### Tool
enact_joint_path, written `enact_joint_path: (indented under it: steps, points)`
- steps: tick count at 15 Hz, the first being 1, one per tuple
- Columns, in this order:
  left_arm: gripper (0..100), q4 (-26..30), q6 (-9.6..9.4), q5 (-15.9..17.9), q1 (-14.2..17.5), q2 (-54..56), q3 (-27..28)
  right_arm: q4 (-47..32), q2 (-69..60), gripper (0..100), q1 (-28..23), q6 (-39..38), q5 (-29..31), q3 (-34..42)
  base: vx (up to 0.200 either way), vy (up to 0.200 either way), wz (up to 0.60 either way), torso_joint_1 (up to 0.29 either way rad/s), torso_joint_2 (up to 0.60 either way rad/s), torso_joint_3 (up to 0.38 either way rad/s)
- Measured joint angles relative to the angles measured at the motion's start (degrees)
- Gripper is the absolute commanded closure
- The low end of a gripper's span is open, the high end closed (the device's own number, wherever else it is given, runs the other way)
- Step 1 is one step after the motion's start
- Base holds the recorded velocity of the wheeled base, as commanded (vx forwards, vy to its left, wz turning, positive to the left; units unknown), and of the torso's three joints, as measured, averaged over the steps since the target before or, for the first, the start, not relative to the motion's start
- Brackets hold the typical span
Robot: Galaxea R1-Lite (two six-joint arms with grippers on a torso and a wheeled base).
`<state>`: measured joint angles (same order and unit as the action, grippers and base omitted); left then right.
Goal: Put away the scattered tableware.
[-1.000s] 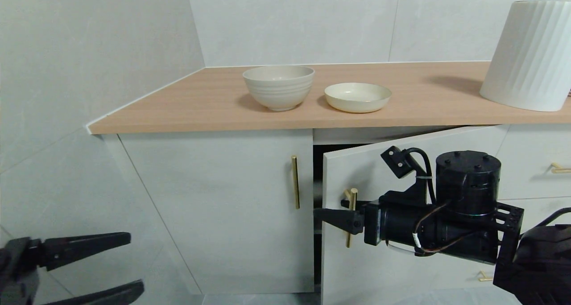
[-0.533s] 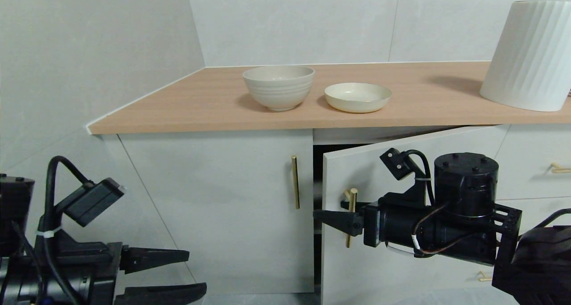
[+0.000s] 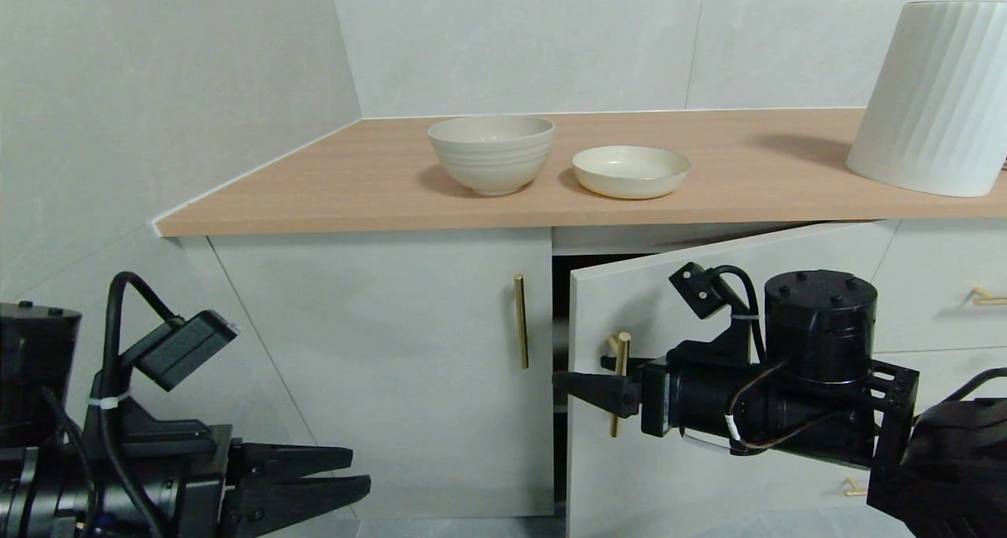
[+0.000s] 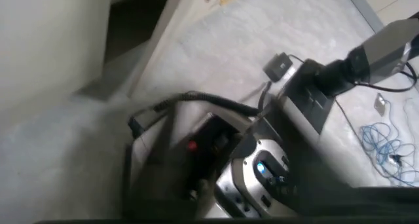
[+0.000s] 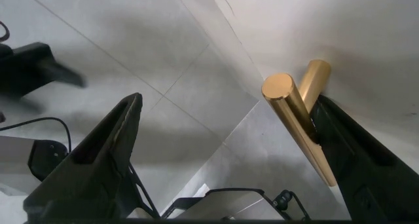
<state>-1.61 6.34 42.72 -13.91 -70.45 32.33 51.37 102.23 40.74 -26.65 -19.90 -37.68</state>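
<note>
Head view: right gripper (image 3: 580, 370) sits at the brass handle (image 3: 621, 345) of the ajar cabinet door (image 3: 629, 302), fingers spread to either side of the bar. Right wrist view shows the bar lying against one finger, the other finger well apart, so I read this as a hook, not a clamp. Left gripper (image 3: 359, 473) hangs low, well to the left of the door, fingers only partly closed, holding nothing. Tableware untouched: bowl (image 3: 491, 154) on the tabletop (image 3: 330, 184) above and left of the door's free edge, shallow dish (image 3: 631, 171) just beside it, straight above that edge. Risks as I judge them: the door is only part open, and if my pull runs straight instead of following the hinge arc, the bar could slide along the finger and slip off the tip. Pulling hard could swing the door into my own wrist. A knock could also jar the tabletop and shift the bowl and dish. Both look smooth, so a rim grip later may slip.
</note>
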Motion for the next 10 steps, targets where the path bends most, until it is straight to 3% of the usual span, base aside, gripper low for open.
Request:
enact_joint_path:
  steps: [4,6,8,10]
  points:
    - [100,-2.8,-2.68,-0.6,-1.3,-2.0,-1.3,0.0,0.0,0,0.1,0.0,0.0,0.1,0.000,0.000,0.00,0.000,0.00,0.000]
    - [100,-5.4,-2.86,-2.1,-4.0,-2.9,-2.0,0.0,0.0,0,0.1,0.0,0.0,0.1,0.000,0.000,0.00,0.000,0.00,0.000]
    - [100,-8.2,-1.63,-3.5,-6.6,-3.8,-1.9,-0.1,0.0,0,0.1,0.0,0.0,0.0,0.000,0.000,0.00,0.000,0.00,0.000]
    - [100,-13.3,1.84,-3.8,-8.8,-6.4,0.4,0.0,0.0,0,0.1,0.0,0.1,0.1,0.000,0.000,0.00,0.000,0.00,0.000]
